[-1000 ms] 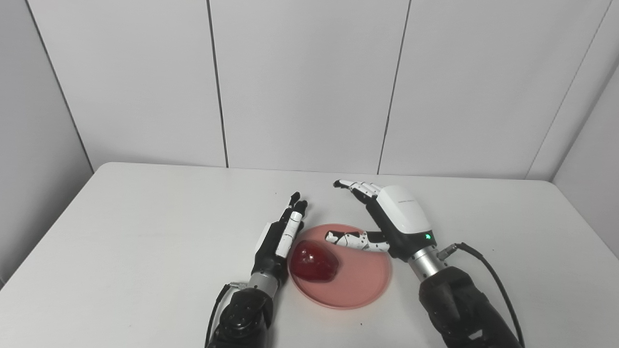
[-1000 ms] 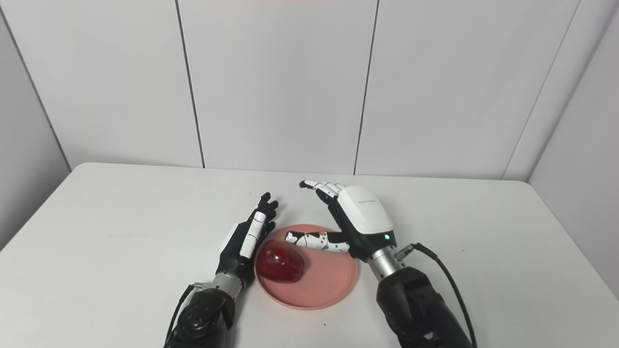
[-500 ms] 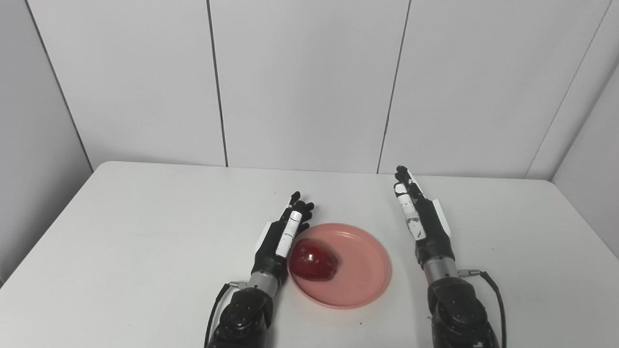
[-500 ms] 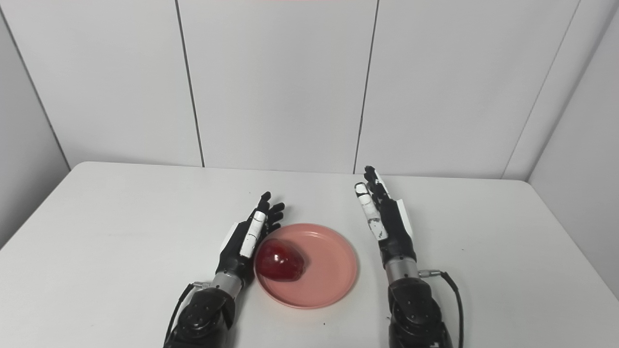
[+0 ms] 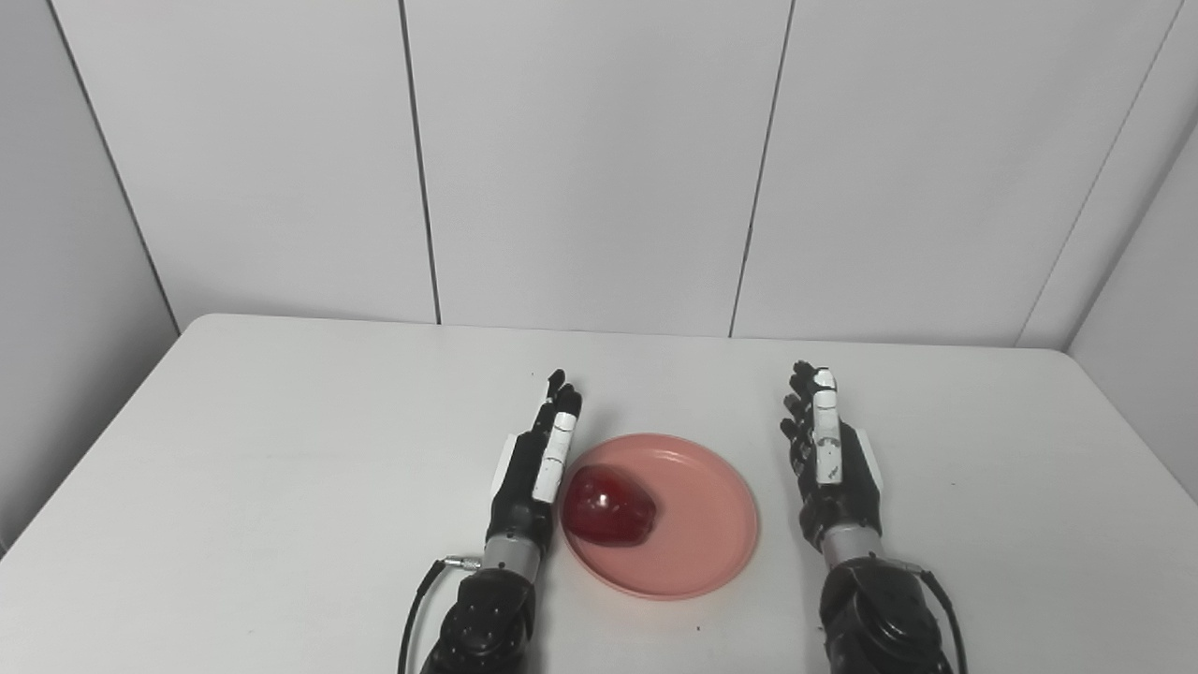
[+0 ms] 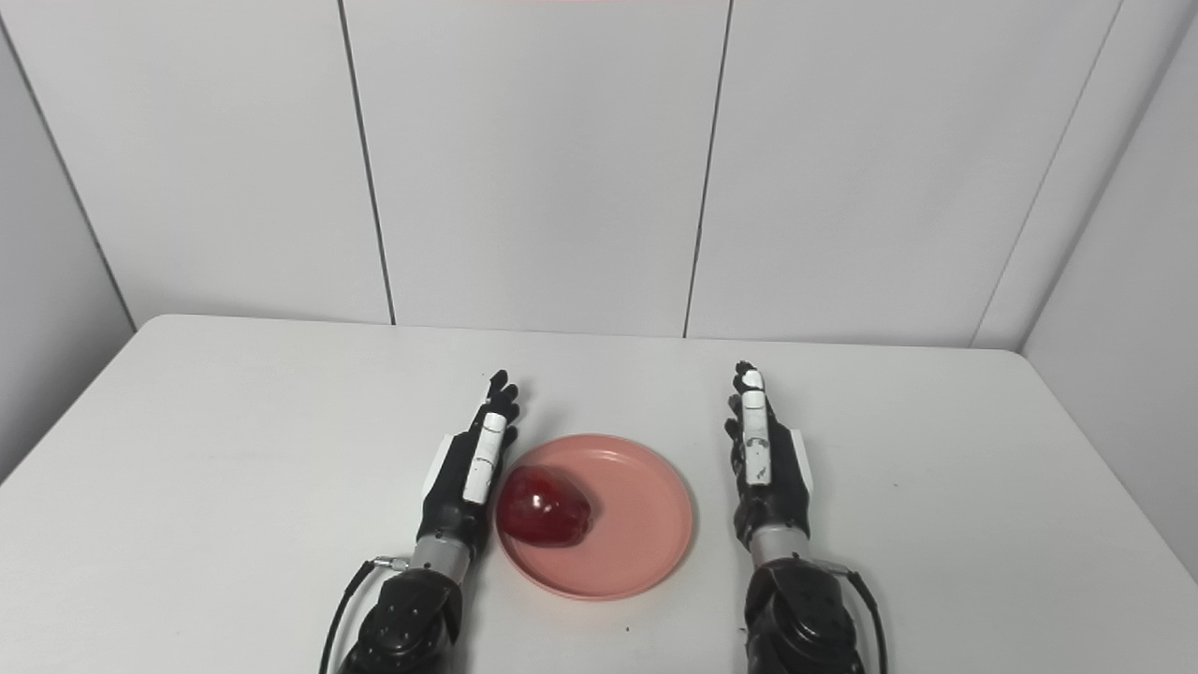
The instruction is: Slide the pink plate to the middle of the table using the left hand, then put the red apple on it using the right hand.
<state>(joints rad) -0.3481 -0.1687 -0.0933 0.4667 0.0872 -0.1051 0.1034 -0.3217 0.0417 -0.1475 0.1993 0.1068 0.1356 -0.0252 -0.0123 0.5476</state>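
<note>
1. Two hands on show, one either side of the plate, and neither is carrying anything.
2. Plate sits near the middle of the worktop, toward the near edge, flat and steady.
3. Apple is on the plate, resting on its left part, close to the rim there rather than dead centre.
4. Left hand lies just beside the plate's left rim, edge-on, fingers straight and held close together, pointing away from the robot. Whether it touches the rim, I cannot tell.
5. Right hand stands a little apart from the plate's right rim, fingers extended and slightly fanned, empty.
6. Reading the play: both steps look done. Plate is central, apple is aboard, so this looks like the wrap-up.
7. What's next, by my call: draw both hands clear toward the robot. The left needs care, since it sits so close to the rim and the apple that a sideways brush could nudge the plate or roll the fruit.
8. Right hand has open space around it and looks free to pull straight off.
</note>
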